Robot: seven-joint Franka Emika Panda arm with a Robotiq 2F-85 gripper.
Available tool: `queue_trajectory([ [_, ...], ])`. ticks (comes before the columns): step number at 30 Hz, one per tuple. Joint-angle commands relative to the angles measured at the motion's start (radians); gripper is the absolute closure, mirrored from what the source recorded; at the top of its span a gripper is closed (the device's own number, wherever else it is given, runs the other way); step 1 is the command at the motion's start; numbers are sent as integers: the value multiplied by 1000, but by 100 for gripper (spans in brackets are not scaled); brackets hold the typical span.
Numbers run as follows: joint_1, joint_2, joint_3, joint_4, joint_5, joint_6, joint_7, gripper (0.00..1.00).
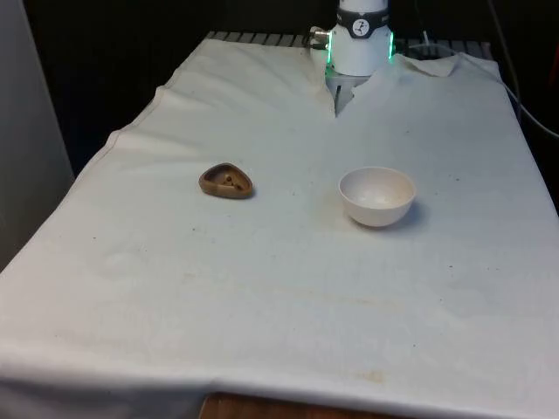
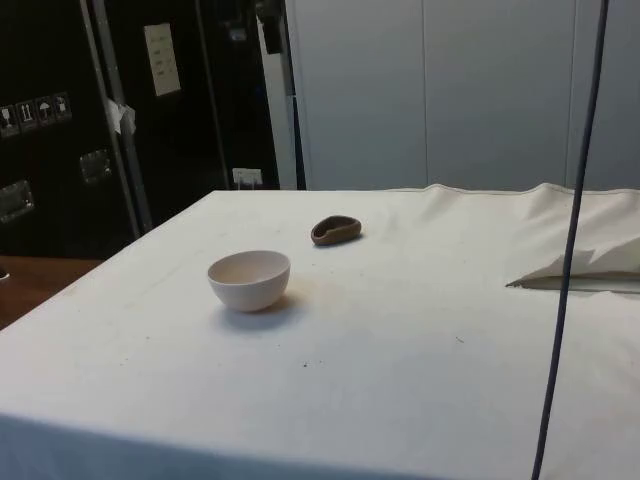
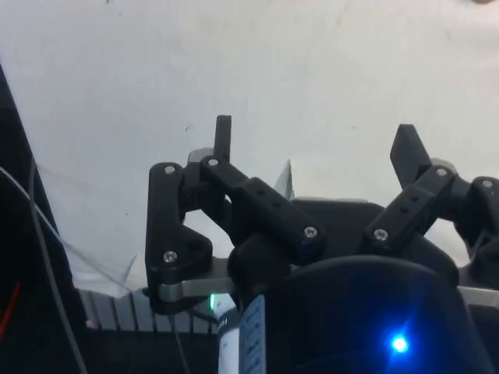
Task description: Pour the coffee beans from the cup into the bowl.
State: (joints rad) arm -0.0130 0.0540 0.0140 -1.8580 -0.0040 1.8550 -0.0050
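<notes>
Released and holding nothing, the hand (image 3: 316, 144) hangs with its two fingers spread wide above bare white cloth (image 1: 288, 297). On the counter, toward the front view's left, sits a small brown cup (image 1: 226, 182) with a few beans inside. Well apart to its right stands the white bowl (image 1: 377, 196), upright.

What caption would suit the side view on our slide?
White bowl and brown cup stand apart on the white cloth.
</notes>
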Motion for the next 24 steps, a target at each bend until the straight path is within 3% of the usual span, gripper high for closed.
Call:
queue_trajectory([
  [1, 0, 12, 0, 5, -2, 17, 1, 0],
  [7, 0, 26, 0, 3, -5, 54, 2, 0],
  [12, -2, 13, -4, -43, -6, 112, -3, 0],
  [13, 0, 27, -3, -23, -4, 88, 0, 0],
  [18, -2, -20, -14, -118, -4, 177, -15, 0],
  [21, -3, -38, -19, -158, -4, 210, -21, 0],
  [22, -1, -32, -19, -151, -4, 195, -18, 0],
  [24, -4, -55, -27, -198, -4, 244, -29, 0],
])
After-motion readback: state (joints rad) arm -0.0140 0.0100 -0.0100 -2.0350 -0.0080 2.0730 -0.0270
